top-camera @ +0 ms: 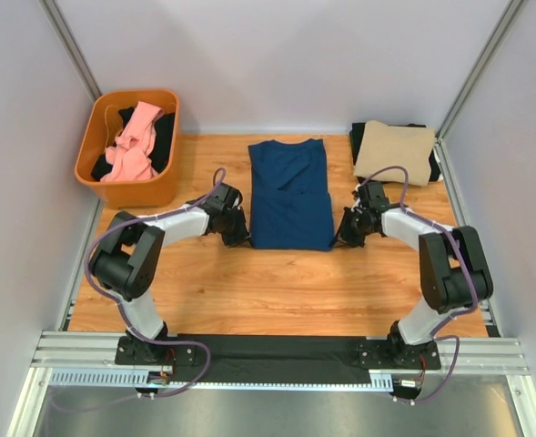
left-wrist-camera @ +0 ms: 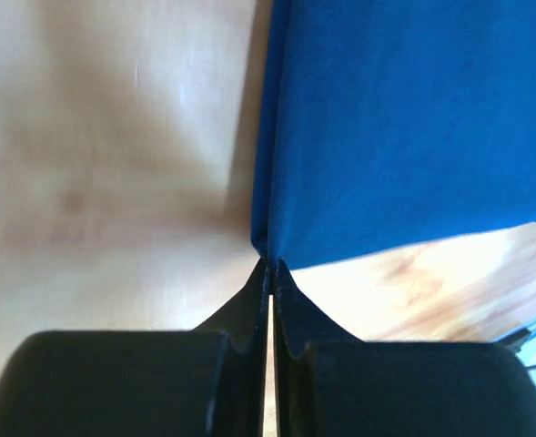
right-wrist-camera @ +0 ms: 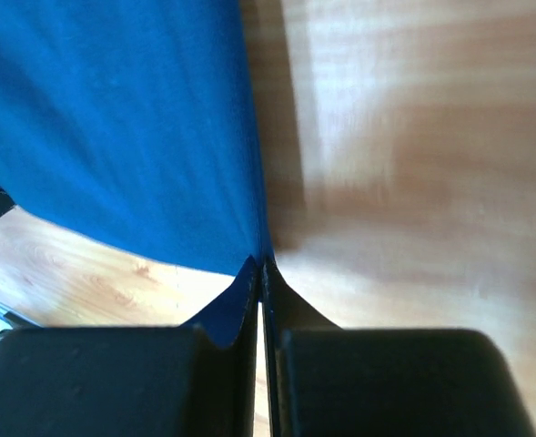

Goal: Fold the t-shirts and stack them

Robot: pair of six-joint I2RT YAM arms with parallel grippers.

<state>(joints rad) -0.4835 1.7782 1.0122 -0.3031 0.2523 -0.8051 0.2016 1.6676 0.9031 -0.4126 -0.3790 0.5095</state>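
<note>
The left gripper (left-wrist-camera: 269, 266) and the right gripper (right-wrist-camera: 260, 264) each pinch a near corner of the folded navy t-shirt (top-camera: 290, 196). The shirt lies flat at the centre of the table (top-camera: 249, 282).

basket (top-camera: 140, 191) left, t-shirt (top-camera: 290, 196) centre, stack (top-camera: 395, 150) right
</note>
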